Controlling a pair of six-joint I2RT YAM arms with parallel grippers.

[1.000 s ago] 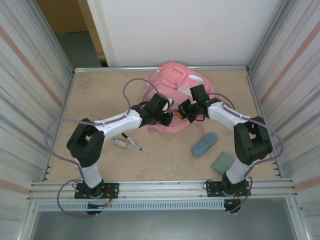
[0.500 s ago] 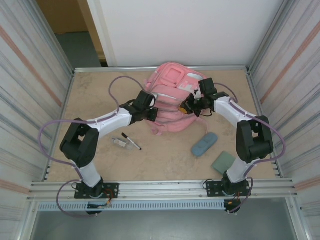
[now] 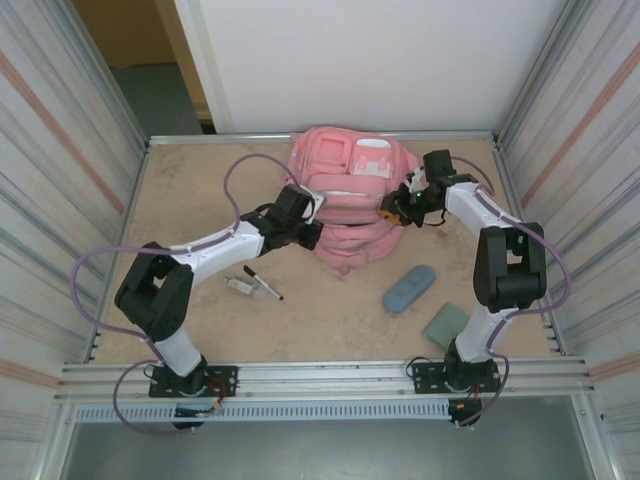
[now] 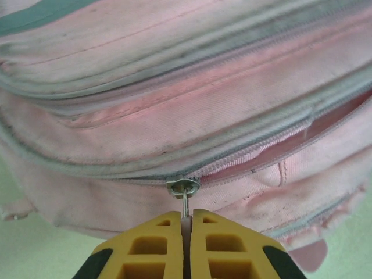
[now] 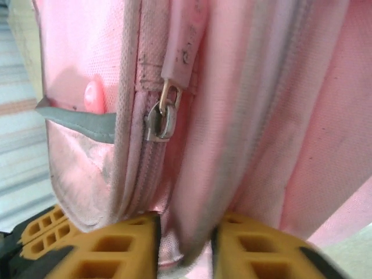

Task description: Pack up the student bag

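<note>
Nearest, at the table's [image 3: 200, 200] right front, a flat grey-green pad [image 3: 445, 325] lies just beside a blue-grey pencil case [image 3: 409, 288]. On the left side a black pen [image 3: 263, 283] lies w/ a small pale item [image 3: 238, 285] just beside it, too small to identify.

Further back, both arms reach in to the pink bag [image 3: 350, 215]. It lies at the far middle of the table, close to the back wall, front pockets up.

The left gripper [image 3: 305, 228] is at the bag's left side. Its yellow fingers [image 4: 221, 244] are pressed together, w/ the thin metal tab of a zip pull [image 4: 183, 189] clamped between them. Right of that slider the zip gapes; left of it the zip is closed.

The right gripper [image 3: 398, 208] is at the bag's right side. Its jaws stand partly apart w/ a fold of bag fabric between them; can't tell if it's pinched. Beyond them a 2nd slider [image 5: 161, 119] hangs on a closed zip.
</note>
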